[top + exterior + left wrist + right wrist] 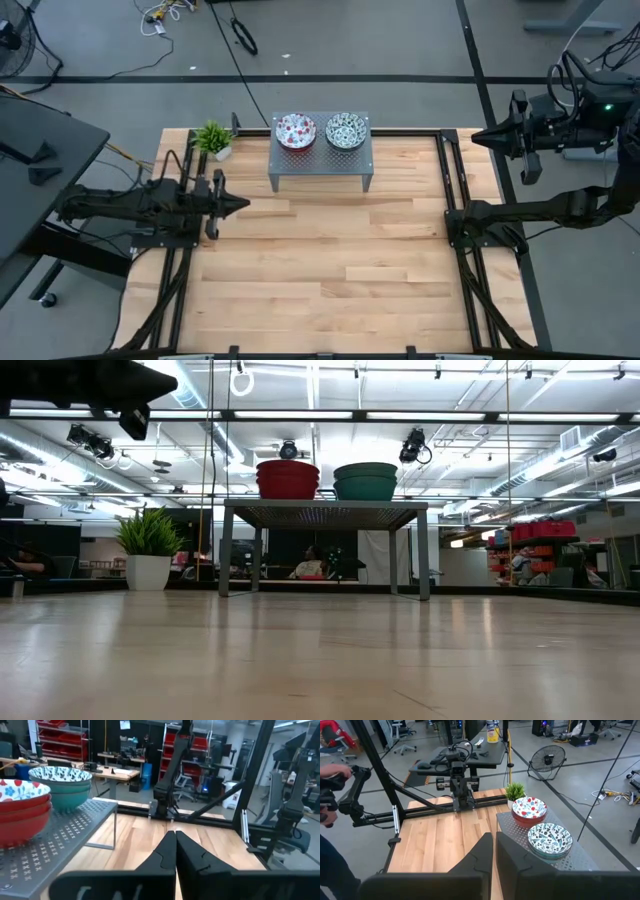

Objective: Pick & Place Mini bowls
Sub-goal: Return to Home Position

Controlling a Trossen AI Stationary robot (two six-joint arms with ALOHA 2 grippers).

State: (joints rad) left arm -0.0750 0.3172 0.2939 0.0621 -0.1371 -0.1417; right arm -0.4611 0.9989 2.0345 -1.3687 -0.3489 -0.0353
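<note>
Currently all the mini bowls sit on top of the grey perforated stand (320,165) at the far middle of the table (340,270), in two nested stacks side by side. The red stack (295,130) is on the left-arm side and the green-teal stack (345,130) on the right-arm side, close together, though I cannot tell if they touch. Top bowls are white inside with dense speckled floral print, red on one and teal and dark on the other; outer walls read plain red and plain teal. Both stacks stand upright and level. Small potted plant (213,138) stands on the table just beside the stand's left end. Left gripper (243,204) is clenched on nothing and hangs over the table's left edge, well apart from the stand. Right gripper (478,138) is likewise closed and empty, beyond the stand's right end.
</note>
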